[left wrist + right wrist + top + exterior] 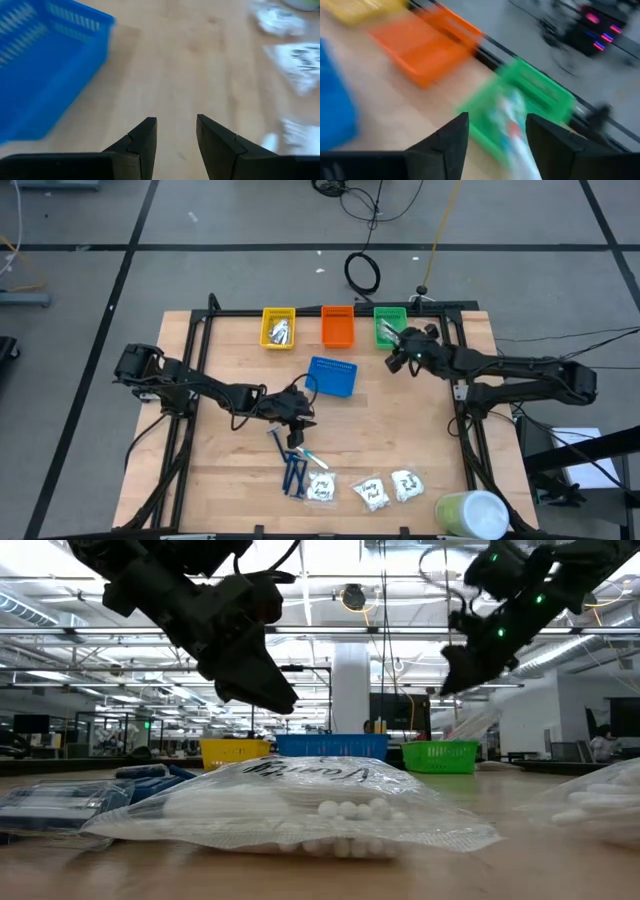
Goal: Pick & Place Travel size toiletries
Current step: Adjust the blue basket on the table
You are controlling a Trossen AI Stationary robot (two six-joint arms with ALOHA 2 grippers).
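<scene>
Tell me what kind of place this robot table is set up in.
Probably a big open lab or industrial workspace. The low view shows a wide hall with ceiling light strips and a white column; the high view shows the wooden table on a grey floor with loose cables.

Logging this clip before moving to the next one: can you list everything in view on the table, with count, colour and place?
yellow tray: one, back row, silvery packets inside
orange tray: one, back row middle
green tray: one, back row, holds a light item
blue tray: one, in front of the orange tray
razors: a few, dark blue, front centre
sticks: light blue and white, count unclear, beside the razors
sachets: three, white with dark print, front row
cylinder: one, pale green and white, front right corner
left gripper: open, above the sticks
right gripper: open, over the green tray
</scene>
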